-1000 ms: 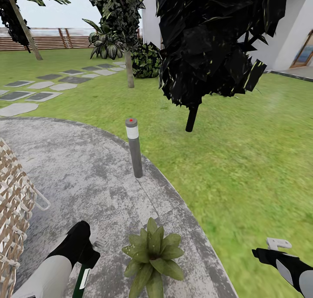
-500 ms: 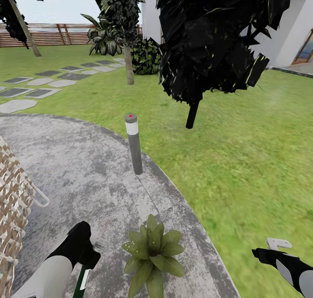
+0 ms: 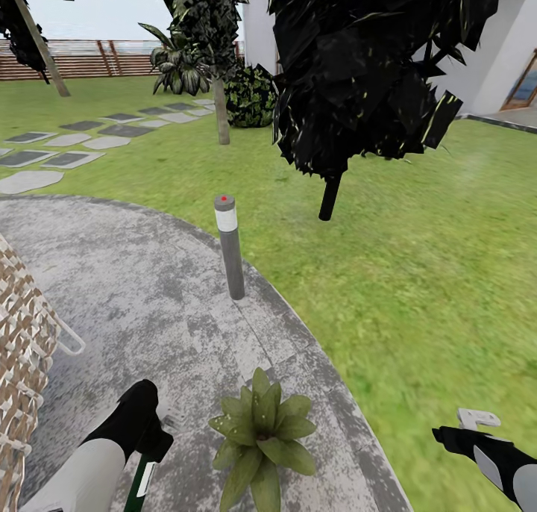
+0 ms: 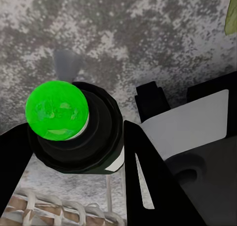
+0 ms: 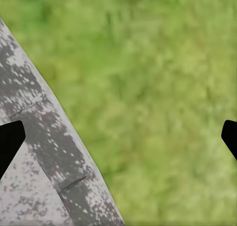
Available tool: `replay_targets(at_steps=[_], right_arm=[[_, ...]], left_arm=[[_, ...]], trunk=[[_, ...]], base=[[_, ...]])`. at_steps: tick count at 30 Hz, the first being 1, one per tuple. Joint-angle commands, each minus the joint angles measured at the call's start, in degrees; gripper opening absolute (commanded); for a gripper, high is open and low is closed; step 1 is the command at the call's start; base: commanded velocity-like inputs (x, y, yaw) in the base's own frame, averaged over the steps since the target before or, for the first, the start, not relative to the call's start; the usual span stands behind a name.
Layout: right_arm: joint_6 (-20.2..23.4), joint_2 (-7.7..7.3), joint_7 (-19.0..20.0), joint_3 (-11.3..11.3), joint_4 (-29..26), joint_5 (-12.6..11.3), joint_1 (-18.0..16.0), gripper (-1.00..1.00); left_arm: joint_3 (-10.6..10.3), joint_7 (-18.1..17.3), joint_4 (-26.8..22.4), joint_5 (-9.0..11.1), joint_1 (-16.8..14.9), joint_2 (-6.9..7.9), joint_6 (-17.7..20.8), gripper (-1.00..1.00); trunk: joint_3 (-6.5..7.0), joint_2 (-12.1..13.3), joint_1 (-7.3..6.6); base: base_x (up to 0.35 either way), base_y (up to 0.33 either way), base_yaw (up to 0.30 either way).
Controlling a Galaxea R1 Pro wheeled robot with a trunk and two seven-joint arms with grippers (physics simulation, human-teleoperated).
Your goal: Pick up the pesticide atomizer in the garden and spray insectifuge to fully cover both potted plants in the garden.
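A dark green pesticide atomizer (image 3: pixel 142 481) with a white label hangs in my left gripper (image 3: pixel 153 445), low over the grey patio (image 3: pixel 134 295). In the left wrist view the atomizer (image 4: pixel 74 127) shows a bright green round top, and the black fingers (image 4: pixel 143 161) of my left gripper are shut on its dark body. One potted plant (image 3: pixel 261 430), a low rosette of broad green leaves, stands on the patio's edge just right of the atomizer. Its pot is hidden under the leaves. My right gripper (image 3: pixel 477 420) hovers open over the lawn at the patio's rim (image 5: pixel 44 137).
A grey bollard lamp (image 3: pixel 230 251) stands on the patio's rim beyond the plant. A woven wicker seat (image 3: pixel 22 348) is at the left edge. A dark-leaved tree (image 3: pixel 358 72) hangs over the lawn ahead. Stepping stones (image 3: pixel 67 150), a wooden fence (image 3: pixel 74 64) and a house wall (image 3: pixel 500 49) lie farther off.
The whole head view has shifted slightly, so the camera moved. Both arms and the atomizer keep about the same places.
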Motion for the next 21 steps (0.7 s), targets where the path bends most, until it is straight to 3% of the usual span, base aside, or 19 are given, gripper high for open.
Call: replay_targets(at_steps=[1,10,21], right_arm=[[0.2,-0.01,0.3,-0.4,-0.1,-0.1,0.0,1.00],[0.2,-0.01,0.3,-0.5,-0.1,-0.1,0.0,1.00],[0.2,-0.01,0.3,-0.5,-0.1,-0.1,0.0,1.00]], left_arm=[[0.2,-0.6,-0.1,-0.6,0.0,-0.04,0.1,-1.00],[0.2,-0.6,-0.1,-0.5,0.0,-0.28,0.0,-1.00],[0.2,-0.5,-0.1,-0.5,0.0,-0.31,-0.1,-1.00]], trunk=[[-0.05,0.0,-0.01],[-0.67,0.0,-0.01],[-1.61,0.0,-0.01]], base=[[0.000,0.000,0.000],[0.000,0.000,-0.005],[0.000,0.000,-0.139]])
